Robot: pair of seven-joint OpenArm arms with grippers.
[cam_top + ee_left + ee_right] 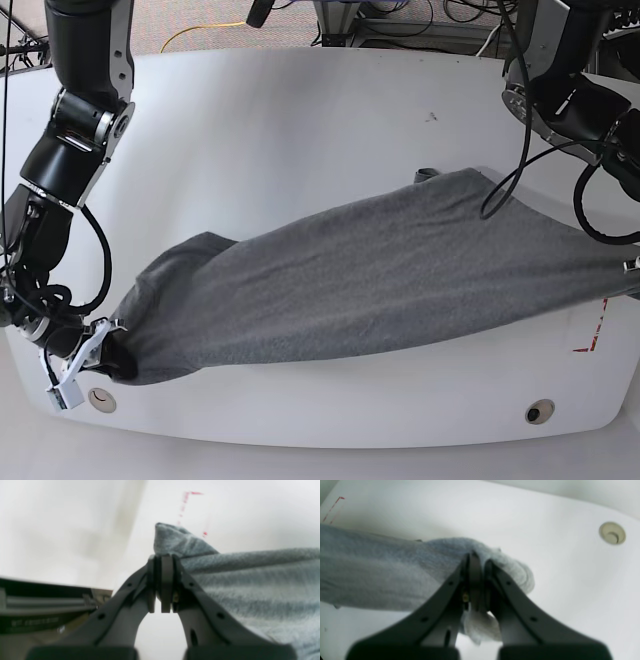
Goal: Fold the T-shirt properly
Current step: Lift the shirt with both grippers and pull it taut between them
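T-shirt (pixel 370 285): one, long axis left-right across table (pixel 300 120) | left gripper (pixel 163 580): pinching T-shirt | right gripper (pixel 476 580): pinching T-shirt

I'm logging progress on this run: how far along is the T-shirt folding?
Early. Done: both hands have gripped the fabric, the left hand and the right hand each shut on an end of the T-shirt. In hand: it is stretched between them across the white table. Left: every fold; no neat folded layers show yet.
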